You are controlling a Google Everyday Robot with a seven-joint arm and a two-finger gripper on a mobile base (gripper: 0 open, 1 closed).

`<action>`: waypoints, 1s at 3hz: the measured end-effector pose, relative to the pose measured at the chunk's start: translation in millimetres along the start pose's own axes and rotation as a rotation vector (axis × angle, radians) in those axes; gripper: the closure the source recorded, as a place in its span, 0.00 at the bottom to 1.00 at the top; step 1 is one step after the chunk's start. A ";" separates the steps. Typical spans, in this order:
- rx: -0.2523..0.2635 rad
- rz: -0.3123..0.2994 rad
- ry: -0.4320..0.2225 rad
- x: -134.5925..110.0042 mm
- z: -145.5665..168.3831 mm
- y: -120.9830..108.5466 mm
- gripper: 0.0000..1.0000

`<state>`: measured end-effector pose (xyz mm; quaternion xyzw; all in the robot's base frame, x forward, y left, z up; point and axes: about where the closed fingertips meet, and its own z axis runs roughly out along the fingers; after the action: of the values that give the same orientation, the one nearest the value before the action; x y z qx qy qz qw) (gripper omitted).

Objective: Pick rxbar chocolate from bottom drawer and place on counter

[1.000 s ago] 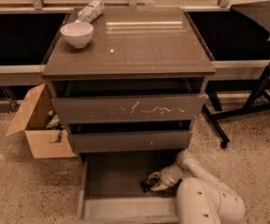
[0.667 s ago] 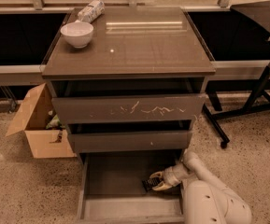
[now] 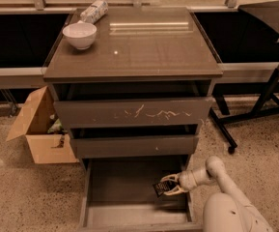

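Claw: the claw (image 3: 169, 184) sits low at the right side of the open bottom drawer (image 3: 124, 185), its fingers narrowed around one end of the rxbar chocolate (image 3: 159, 189).
Rxbar chocolate: a small dark wrapper, tilted, inside the drawer near its right wall. It is clear of the drawer floor.
Counter: the counter (image 3: 144, 47) is well above the claw. A white bowl (image 3: 79, 34) and a pale packet (image 3: 93, 11) stand at its back-left corner.
Risk, grip: the hold looks to be on the bar's end only, so the thin, slick wrapper could pivot or slip out as it rises.
Risk, path: the middle drawer front (image 3: 134, 146) and the scratched drawer front (image 3: 134, 114) stand above the back of the drawer. A straight lift might catch the bar or arm on them or under the counter's lip, so drawing outward first seems wise.
Risk, placement: released near an edge, the bar could slide off the glossy top. A swing to the far left could knock the bowl.
Writing: the pale marks on the wrapper and the packet's print cannot be read. The white marks on the upper drawer front are scratches, not letters.
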<state>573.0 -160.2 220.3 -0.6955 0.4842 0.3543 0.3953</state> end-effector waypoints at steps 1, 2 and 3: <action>-0.003 -0.011 0.000 -7.2 5.4 -3.9 1.00; 0.059 -0.070 0.055 -24.9 -14.8 -23.2 1.00; 0.189 -0.150 0.176 -64.4 -69.6 -63.9 1.00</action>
<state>623.5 -183.1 320.2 -0.7180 0.4946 0.2142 0.4404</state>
